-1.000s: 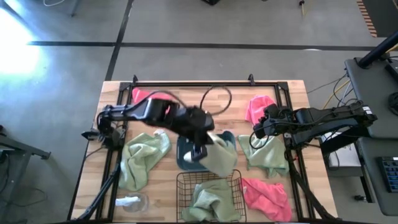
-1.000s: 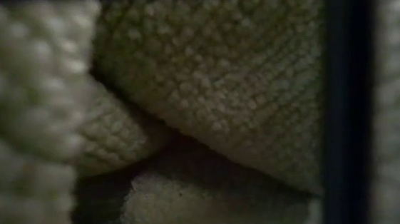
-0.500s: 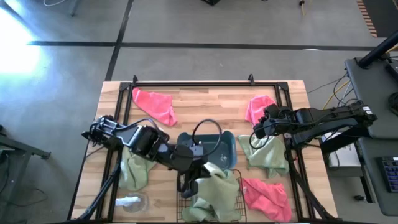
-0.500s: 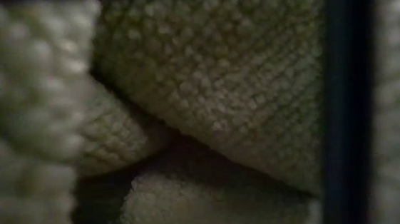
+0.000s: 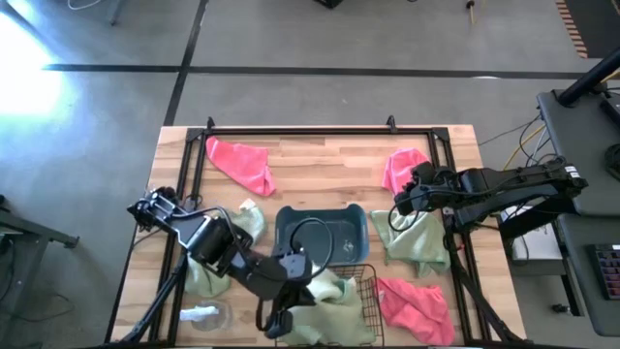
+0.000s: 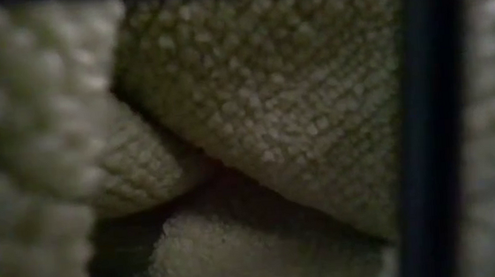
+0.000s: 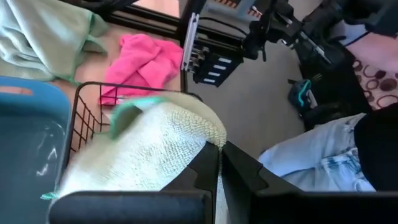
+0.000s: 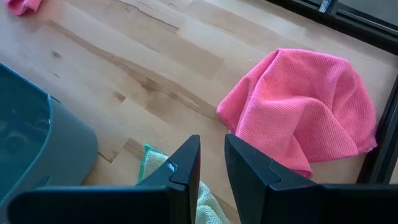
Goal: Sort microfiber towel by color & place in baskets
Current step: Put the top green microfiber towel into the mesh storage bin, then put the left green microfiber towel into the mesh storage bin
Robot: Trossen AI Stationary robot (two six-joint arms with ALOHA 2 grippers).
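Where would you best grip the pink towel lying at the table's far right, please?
Probably the raised fold at the middle of the pink towel, coming straight down from above: it lies bunched on the table, with creases standing proud, and the right gripper sits beside it.

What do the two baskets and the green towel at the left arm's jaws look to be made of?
The blue-grey bin looks like moulded plastic: smooth, rounded walls with a slight sheen. The black basket is thin wire mesh, an open grid, probably coated metal. The green towel held by the left gripper over the black basket is soft, nubby looped cloth, likely microfiber.
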